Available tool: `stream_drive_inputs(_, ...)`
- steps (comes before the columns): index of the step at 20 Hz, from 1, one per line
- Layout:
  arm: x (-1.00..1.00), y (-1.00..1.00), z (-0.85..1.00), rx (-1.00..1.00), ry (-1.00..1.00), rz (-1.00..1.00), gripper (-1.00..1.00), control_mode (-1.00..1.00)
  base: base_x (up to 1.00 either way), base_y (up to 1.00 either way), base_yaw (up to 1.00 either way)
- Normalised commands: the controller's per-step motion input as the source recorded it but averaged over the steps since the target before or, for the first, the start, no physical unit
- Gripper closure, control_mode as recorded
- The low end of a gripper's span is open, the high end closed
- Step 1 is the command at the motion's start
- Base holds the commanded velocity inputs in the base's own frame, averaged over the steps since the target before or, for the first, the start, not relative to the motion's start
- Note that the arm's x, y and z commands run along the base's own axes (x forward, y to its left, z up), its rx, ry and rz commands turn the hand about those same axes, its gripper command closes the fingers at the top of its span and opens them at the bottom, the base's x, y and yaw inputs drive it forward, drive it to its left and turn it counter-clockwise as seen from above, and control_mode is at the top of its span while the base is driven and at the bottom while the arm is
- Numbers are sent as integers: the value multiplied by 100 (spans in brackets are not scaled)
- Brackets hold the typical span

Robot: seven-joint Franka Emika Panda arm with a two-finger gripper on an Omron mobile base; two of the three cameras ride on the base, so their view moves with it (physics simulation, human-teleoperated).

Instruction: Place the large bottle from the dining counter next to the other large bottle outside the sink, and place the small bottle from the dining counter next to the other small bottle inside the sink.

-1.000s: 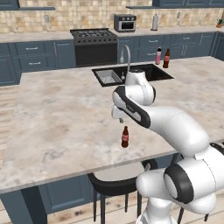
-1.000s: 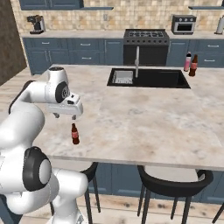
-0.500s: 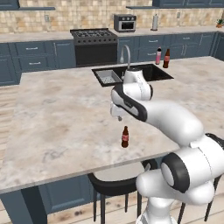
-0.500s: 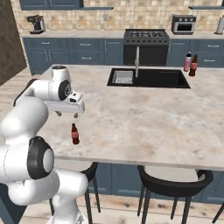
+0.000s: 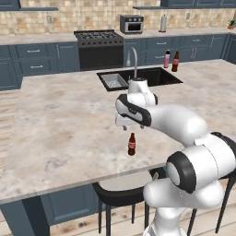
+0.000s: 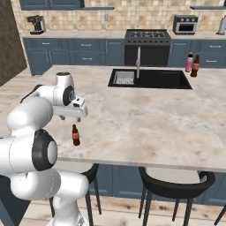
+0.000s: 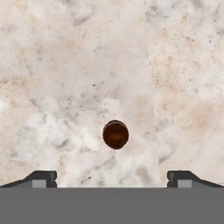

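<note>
A small brown bottle with a red label stands upright on the dining counter near its front edge. My gripper hangs just above it, pointing straight down, open and holding nothing. In the right base view the gripper sits over the bottle. The hand view looks down on the bottle's cap, centred between and a little ahead of the spread fingertips. Two large bottles, one pink and one dark brown, stand together outside the sink, at its far right.
A tall faucet rises at the sink's far edge, and a grey rack lies in the left basin. Black stools stand under the counter's front edge. The stove and cabinets line the back wall.
The arm's elbow has swung a little while the hand has stayed over the small bottle. The jaws remain wide open and the bottle has not moved.
</note>
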Motion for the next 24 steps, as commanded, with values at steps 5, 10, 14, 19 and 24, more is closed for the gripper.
stream_drive_inputs(5,18,-2,-4,0,0,0,-100,-100,0,0,0)
stream_drive_inputs(10,5,0,-1,0,3,0,-100,-100,0,0,0)
stream_drive_inputs(14,-2,0,-18,0,5,0,-100,-100,0,0,0)
stream_drive_inputs(19,0,0,-25,0,2,0,-100,-100,0,0,0)
stream_drive_inputs(24,3,-4,-13,0,0,0,-100,-100,0,0,0)
